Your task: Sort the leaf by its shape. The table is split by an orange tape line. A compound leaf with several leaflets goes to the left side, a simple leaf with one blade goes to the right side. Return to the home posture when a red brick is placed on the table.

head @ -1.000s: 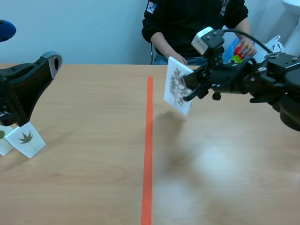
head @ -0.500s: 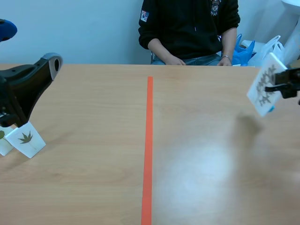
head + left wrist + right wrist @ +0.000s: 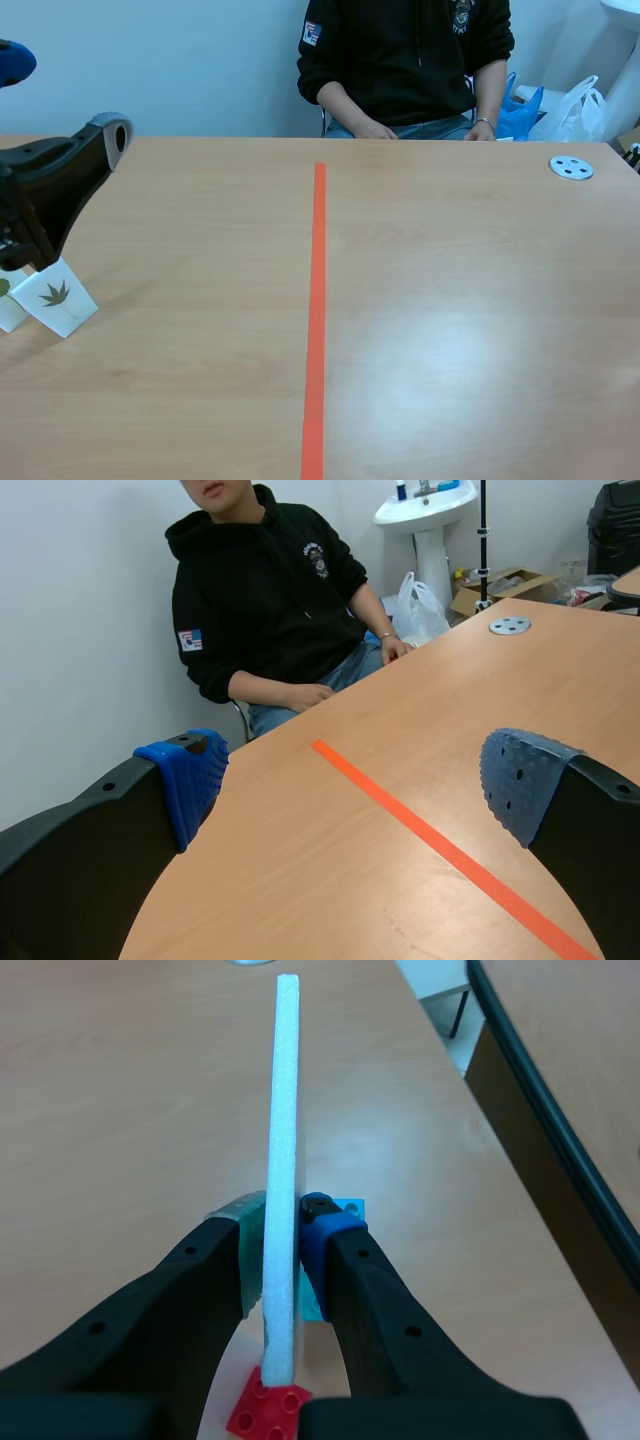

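Note:
In the right wrist view my right gripper (image 3: 283, 1232) is shut on a white foam card (image 3: 283, 1110), held edge-on above the table near its right edge, so its leaf face is hidden. A small red brick (image 3: 268, 1410) and a cyan brick (image 3: 348, 1210) sit at the card's foot beside my fingers. The right arm is outside the scene view. My left gripper (image 3: 360, 780) is open with nothing between its blue pads (image 3: 195, 780). The left arm (image 3: 60, 180) stands at the far left, over a white card with a lobed leaf (image 3: 57, 295).
The orange tape line (image 3: 317, 300) runs down the middle of the table. A person (image 3: 405, 60) sits across it with hands at the far edge. A grey disc (image 3: 571, 168) lies at the back right. A second card (image 3: 6, 310) peeks in at the left edge.
The right arm carried the card with the branched leaf from near the tape line to the right and out of the scene view. The left arm has not moved.

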Controlling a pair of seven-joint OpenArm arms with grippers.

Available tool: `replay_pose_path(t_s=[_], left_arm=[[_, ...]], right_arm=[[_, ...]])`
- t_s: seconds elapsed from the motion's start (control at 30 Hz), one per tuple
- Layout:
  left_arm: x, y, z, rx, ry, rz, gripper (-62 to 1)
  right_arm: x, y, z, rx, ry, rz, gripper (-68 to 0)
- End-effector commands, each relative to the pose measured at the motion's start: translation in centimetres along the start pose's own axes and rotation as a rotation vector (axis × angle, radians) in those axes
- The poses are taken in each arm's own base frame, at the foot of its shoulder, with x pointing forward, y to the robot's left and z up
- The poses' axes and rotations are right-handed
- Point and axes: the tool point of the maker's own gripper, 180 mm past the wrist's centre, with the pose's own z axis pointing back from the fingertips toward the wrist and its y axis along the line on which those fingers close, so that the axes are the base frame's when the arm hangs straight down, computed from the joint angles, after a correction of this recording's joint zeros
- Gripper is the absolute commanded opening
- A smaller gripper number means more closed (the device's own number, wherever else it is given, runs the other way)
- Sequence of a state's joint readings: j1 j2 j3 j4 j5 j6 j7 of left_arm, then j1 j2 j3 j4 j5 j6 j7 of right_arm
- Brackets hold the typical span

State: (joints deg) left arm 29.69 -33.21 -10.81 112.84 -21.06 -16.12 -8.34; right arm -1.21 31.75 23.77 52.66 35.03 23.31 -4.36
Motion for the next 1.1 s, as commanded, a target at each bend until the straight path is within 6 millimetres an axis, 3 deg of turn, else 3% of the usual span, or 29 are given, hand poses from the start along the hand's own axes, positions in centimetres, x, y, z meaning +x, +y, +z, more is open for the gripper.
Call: replay_pose_path(t_s=[0.0,0.23,0.43,0.63,0.8,1.07], left_arm=[[1.0,0.1,0.0,0.004,-0.032,-0.005,-6.7],[1.0,0.1,0.0,0.004,-0.032,-0.005,-6.7],[1.0,0.1,0.0,0.004,-0.032,-0.005,-6.7],[1.0,0.1,0.0,0.004,-0.032,-0.005,-6.7],[1.0,0.1,0.0,0.004,-0.032,-0.005,-6.7],[1.0,0.1,0.0,0.004,-0.030,-0.005,-6.7]], right_arm=[[2.1,0.5,-0.3,0.021,-0.055,0.012,-66.9],[1.8,0.7,-0.3,0.025,-0.055,0.005,-65.7],[1.3,1.0,-0.3,0.029,-0.051,-0.006,-47.0],[1.3,1.0,-0.3,0.029,-0.051,-0.007,-44.9],[1.3,1.1,-0.3,0.031,-0.052,-0.006,-32.1],[2.8,1.3,0.2,0.081,-0.068,0.020,-21.0]])
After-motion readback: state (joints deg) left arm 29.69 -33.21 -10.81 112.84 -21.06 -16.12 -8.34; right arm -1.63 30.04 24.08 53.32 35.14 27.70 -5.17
